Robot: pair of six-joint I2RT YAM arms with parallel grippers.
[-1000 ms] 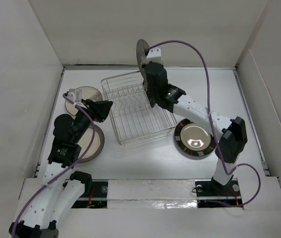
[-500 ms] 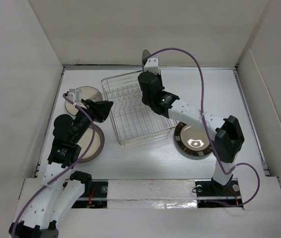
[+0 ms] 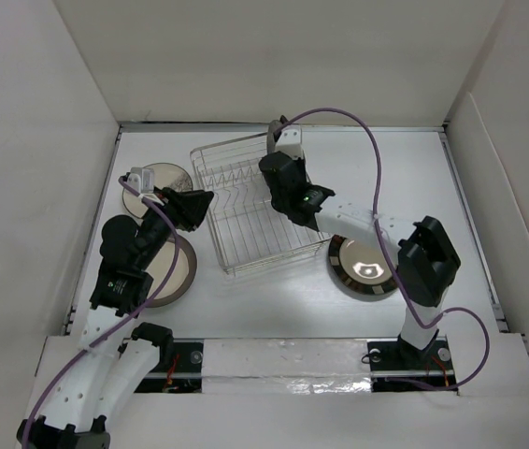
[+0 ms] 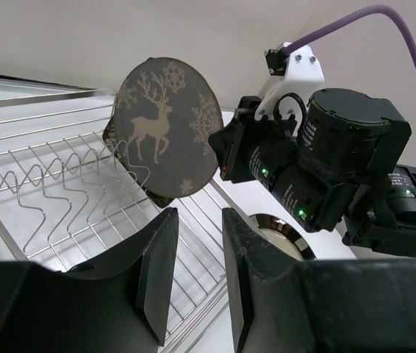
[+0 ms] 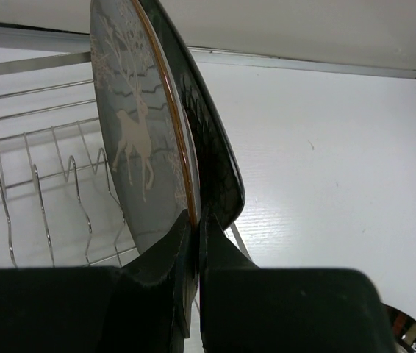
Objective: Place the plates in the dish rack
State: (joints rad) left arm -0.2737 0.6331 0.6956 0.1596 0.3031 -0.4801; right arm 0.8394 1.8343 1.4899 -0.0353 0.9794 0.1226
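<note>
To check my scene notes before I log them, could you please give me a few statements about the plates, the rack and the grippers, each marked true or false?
1. The right gripper is clamped on the rim of the deer-patterned plate. True.
2. That plate lies flat on the table. False: it is held upright on edge at the dish rack.
3. The left gripper is carrying a plate. False: its fingers are apart with nothing between them.
4. A dark-rimmed plate lies flat on the table to the right of the dish rack. True.
5. Several plates are already slotted in the dish rack. False: only bare wire dividers show beside the held plate.
</note>
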